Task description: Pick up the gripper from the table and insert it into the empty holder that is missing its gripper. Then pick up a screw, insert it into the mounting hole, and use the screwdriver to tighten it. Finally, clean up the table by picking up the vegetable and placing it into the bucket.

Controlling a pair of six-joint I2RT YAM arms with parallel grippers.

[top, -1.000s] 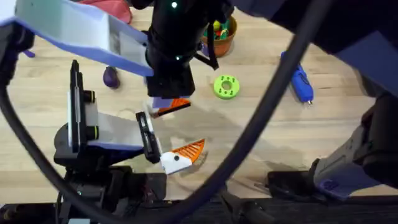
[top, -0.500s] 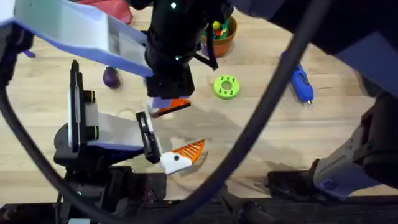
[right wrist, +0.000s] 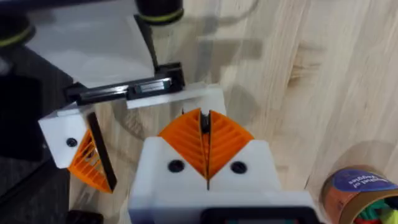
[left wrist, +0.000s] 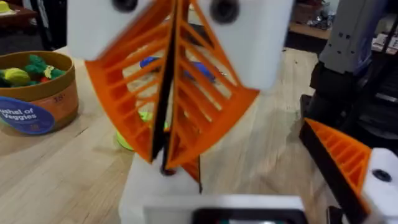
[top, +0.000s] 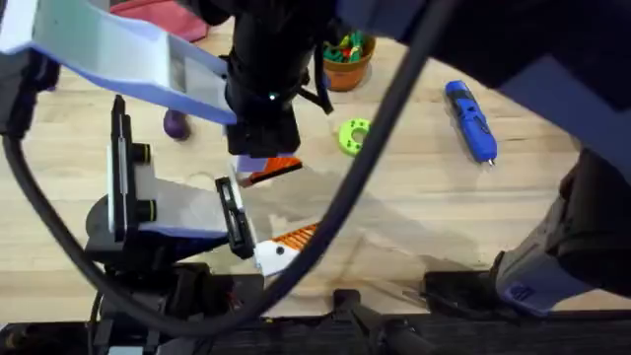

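The gripper [left wrist: 189, 168], as far as I can judge, is the thin orange-and-black sliver poking out past the tips of the right pincer [right wrist: 204, 124], whose two ribbed orange fingers are pressed together on a small dark screw; the gripper is already seated in the holder. Little of it shows, so the identification is a reading, not a certainty.

The holder [right wrist: 186, 96], the white block on the left arm's tip, sits right at those tips, touching or almost so. In the overhead view the right arm reaches across the middle, so its pincer hangs over the holder. From there the left arm's other block, also carrying an orange finger, lies toward 5 o'clock. The left pincer [top: 278, 205] stands spread, its two blocks well apart on their rail, with nothing between them.

The coming move turns on alignment. The piece is already seated in the holder, so what remains is to put the screw into the mounting hole. The right arm is plainly the one to do it.

On the tabletop [top: 444, 207], from the right pincer, the screwdriver [top: 471, 120] lies toward 3 o'clock, the bucket [top: 347, 61] toward 1 o'clock and the vegetable [top: 175, 123] toward 10 o'clock.
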